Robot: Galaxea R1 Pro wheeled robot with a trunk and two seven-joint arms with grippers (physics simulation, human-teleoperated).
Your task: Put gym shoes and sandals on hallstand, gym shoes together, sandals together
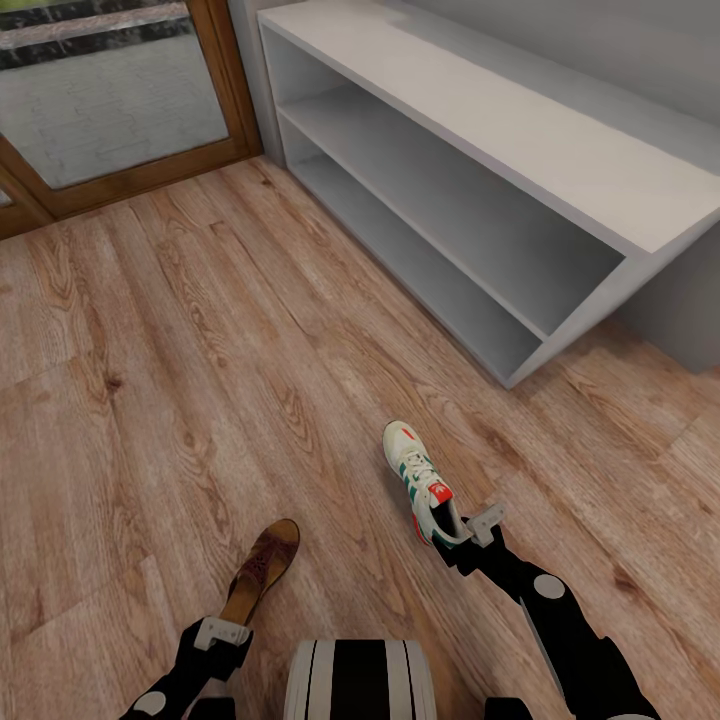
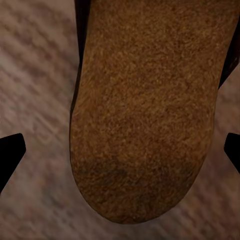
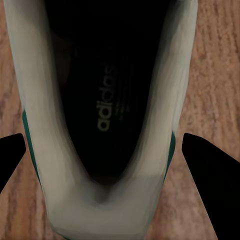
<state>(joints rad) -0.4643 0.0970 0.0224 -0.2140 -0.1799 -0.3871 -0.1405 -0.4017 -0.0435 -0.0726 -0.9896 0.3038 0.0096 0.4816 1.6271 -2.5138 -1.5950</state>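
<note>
Left wrist cam: tan insole of a sandal (image 2: 145,110), heel end rounded, fuzzy suede-like texture. Dark brown edge of the sandal shows along both sides near its far end. Sandal lies flat on the wood-grain floor (image 2: 35,75), blurred planks on either side of it. Two black fingertips (image 2: 9,155) of the left gripper (image 2: 120,155) flank the sandal's heel, one each side, apart from it w/ floor visible between.

My arms are glossy black, each with a round white cap at a joint. A pale grey bracket heads my left pincer (image 1: 222,632) and my right pincer (image 1: 483,522). My trunk (image 1: 360,680) is white with black stripes.
</note>
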